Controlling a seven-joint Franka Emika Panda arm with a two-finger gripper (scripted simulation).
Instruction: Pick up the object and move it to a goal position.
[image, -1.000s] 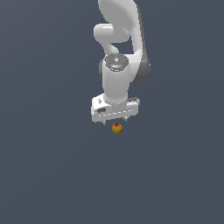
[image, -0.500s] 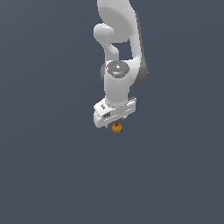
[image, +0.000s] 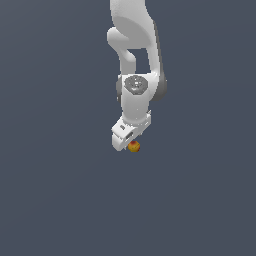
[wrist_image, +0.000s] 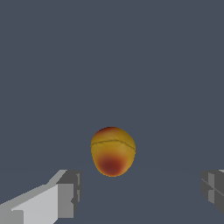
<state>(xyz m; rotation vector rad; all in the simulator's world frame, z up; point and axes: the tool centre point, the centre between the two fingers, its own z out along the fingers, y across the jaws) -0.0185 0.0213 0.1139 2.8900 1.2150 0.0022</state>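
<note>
Flat slate-grey surface fills both views, no texture, no edges in sight. Wrist view, nearest first: two grey fingertips (wrist_image: 69, 192) sit at the frame's opposite sides with a wide gap between them, so the claw reads as released, nothing clamped. Between and beyond them sits the ball (wrist_image: 113, 151), yellow-orange on one end, red patch on the other, faint seam line across it; it touches neither fingertip. Exterior view: gripper (image: 128, 140) points down at the end of the white arm (image: 136, 75), hand rotated at an angle, and the ball (image: 133, 146) shows just under the hand's lower edge, toward the exterior view's right of the hand's middle. Ball is far smaller than the hand. Probably resting on the surface rather than lifted, but there's no shadow or contact cue to confirm height. Fingers themselves are too small to resolve in the exterior view. Arm rises out of frame at the top.
</note>
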